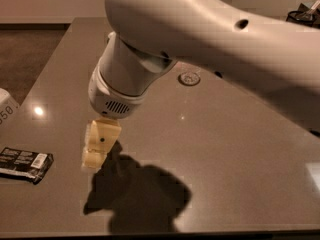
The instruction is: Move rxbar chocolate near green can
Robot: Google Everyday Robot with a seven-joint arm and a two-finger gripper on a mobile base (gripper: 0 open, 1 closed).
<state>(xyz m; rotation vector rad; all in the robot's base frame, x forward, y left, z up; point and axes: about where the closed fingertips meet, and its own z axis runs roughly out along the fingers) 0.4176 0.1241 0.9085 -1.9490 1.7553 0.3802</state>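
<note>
The jaws are open. The gripper [94, 160] hangs low over the table [225, 149], near the rxbar [25, 163], which lies flat at the left edge, lettering unreadable. A white box [6, 109] shows "50".

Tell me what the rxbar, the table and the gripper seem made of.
The rxbar: probably thin plastic or foil film; black, faintly glossy, with a printed white label. The table: smooth polished top, perhaps laminate or stone; it reflects light spots. The gripper, over the table beside but apart from the rxbar: seemingly matte pale-yellow plastic, no glints.
</note>
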